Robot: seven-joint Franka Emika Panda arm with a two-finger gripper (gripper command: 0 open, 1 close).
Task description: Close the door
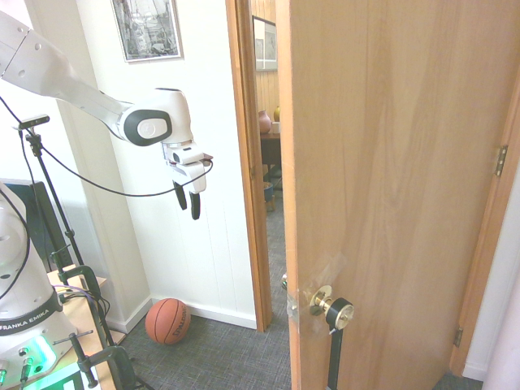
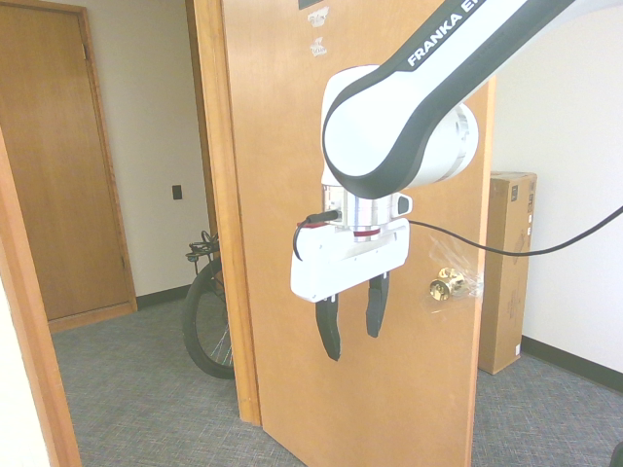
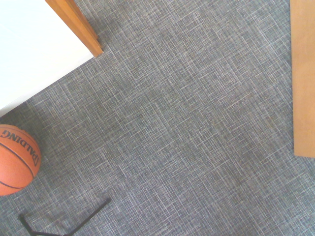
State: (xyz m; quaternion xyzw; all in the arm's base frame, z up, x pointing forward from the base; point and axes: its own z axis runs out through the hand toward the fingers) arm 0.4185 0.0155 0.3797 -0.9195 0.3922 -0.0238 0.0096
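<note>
Door (image 1: 390,179) stands open, swung away from its frame (image 1: 250,171), and with my tool (image 2: 351,346) empty, its two fingers apart, I should reach round to the strap side and push flat near the knob (image 1: 339,314), slow and steady.

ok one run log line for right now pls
task: close the door | door: ajar | tool: open, empty, off the door | knob: ungrasped | basketball: on floor

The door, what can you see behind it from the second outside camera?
Past the door's edge, a tall cardboard box partly shows; the rest is covered.
</note>
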